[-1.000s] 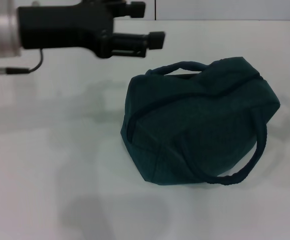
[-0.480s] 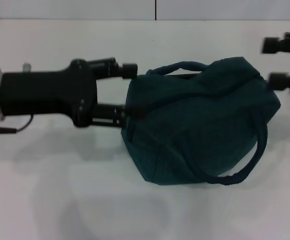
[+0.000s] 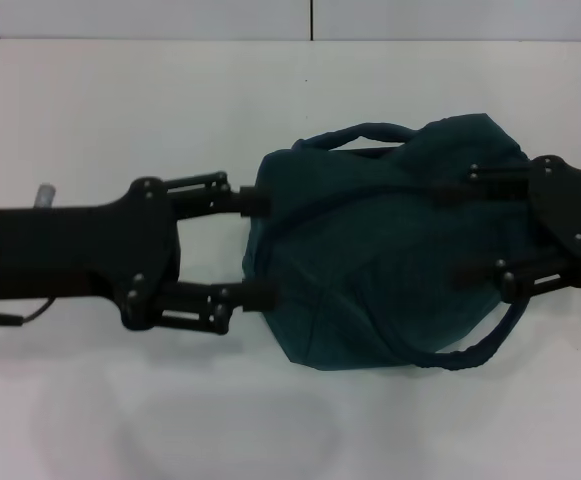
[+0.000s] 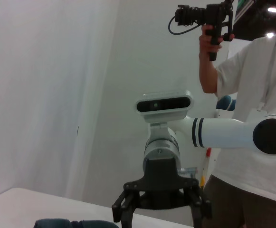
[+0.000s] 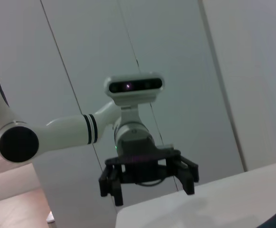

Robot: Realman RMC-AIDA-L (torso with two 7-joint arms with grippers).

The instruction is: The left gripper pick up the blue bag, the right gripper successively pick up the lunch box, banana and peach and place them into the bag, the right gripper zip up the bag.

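Note:
The blue bag point(image 3: 390, 255) lies slumped on the white table point(image 3: 120, 120), right of centre in the head view, with one handle at its far side and one hanging over its near side. My left gripper point(image 3: 258, 247) comes in from the left, open, its fingertips point(image 3: 253, 200) at the bag's left end. My right gripper point(image 3: 468, 222) comes in from the right, open and empty, over the bag's right end. The left wrist view shows the right gripper point(image 4: 161, 216) facing it. The right wrist view shows the left gripper point(image 5: 153, 194). Lunch box, banana and peach are out of view.
A person point(image 4: 252, 109) holding a camera stands behind the robot in the left wrist view. The table's far edge point(image 3: 310, 40) meets a wall. White table surface lies to the left of the bag and in front of it.
My left gripper has come down from the back left to the bag's left end. My right gripper has entered from the right and now sits over the bag's right end. The bag has not moved.

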